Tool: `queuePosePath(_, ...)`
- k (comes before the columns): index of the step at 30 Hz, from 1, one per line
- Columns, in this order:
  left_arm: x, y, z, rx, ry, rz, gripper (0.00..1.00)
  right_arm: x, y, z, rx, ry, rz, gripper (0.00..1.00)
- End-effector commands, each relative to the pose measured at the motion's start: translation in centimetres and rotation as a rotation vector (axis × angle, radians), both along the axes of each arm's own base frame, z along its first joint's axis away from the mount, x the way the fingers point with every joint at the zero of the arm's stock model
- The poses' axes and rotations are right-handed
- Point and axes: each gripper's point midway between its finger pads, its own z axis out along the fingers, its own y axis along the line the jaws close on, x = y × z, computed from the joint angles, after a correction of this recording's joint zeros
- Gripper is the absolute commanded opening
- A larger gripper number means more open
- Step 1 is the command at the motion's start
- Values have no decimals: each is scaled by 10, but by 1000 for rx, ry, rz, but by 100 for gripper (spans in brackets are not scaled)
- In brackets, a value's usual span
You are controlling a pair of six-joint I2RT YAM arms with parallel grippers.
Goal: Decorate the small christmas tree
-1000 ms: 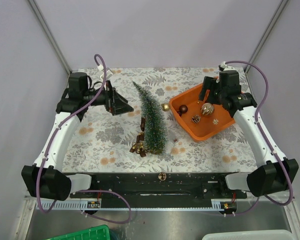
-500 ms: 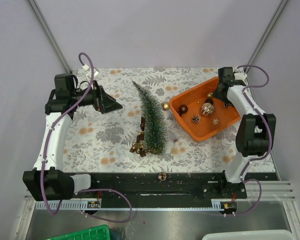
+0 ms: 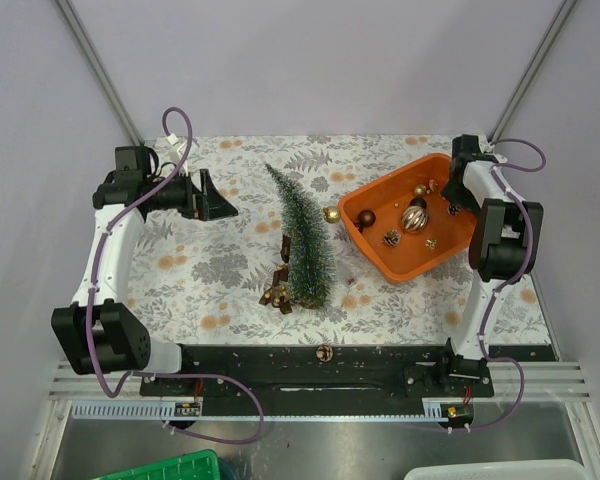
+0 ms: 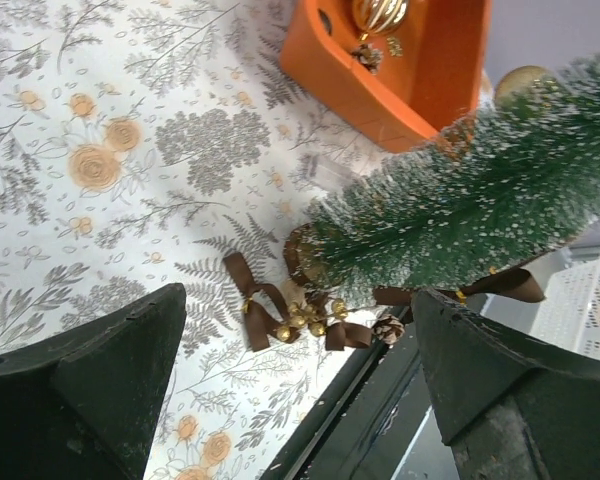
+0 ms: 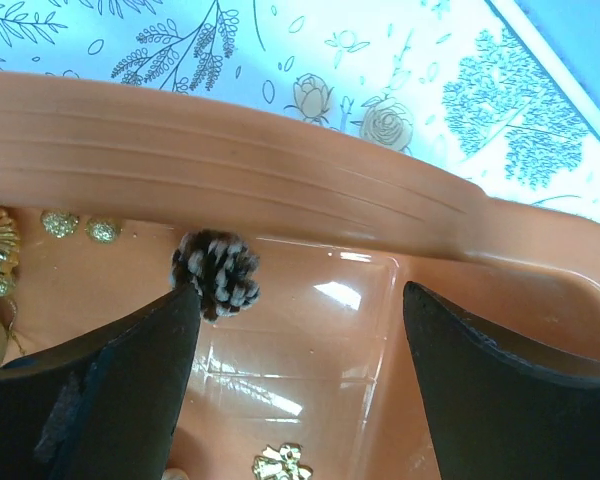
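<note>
Nearest me, a little brown pinecone sits on the black base rail point(image 3: 280, 362) between the two arm mounts. Just beyond it, on the grey-and-peach floral tablecloth point(image 3: 210, 290), the small christmas tree point(image 3: 305, 245), a slim dark green bottle-brush cone with frosted tips, lies on its side. Its wide end faces me and its tip points away and to the left. A tangle of brown ribbon bows with tiny gold bells point(image 3: 277, 293) lies against that wide end.

My left gripper point(image 4: 298, 300) hovers above the cloth, well left of the tree. Its claw is spread wide and holds nothing.

A shiny gold ball point(image 3: 331, 213) rests between the tree and the orange plastic tray point(image 3: 365, 248) on the right, which holds several small baubles.

My right gripper point(image 5: 298, 292) hangs inside the tray's far end, its fingers parted. A brown, white-tipped pinecone point(image 5: 217, 273) sits just at one fingertip, not clamped.
</note>
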Motion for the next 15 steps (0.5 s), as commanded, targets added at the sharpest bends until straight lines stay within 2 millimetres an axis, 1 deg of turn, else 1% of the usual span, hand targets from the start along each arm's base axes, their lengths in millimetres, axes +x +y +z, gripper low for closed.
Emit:
queuePosePath(1,8,11,13,104,-94,57,99,16,7,-7,46,-24,-1,89)
queuePosePath(5,8,8,13,87,-102,45,99,20,13,-16,83,-28,18,88)
queuePosePath(11,4,2,13,70,-113,21,99,28,19,-17,116,-56,36,86)
queuePosePath(15,1,1,10,63,-117,12,99,30,25,-24,147,-58,52,83)
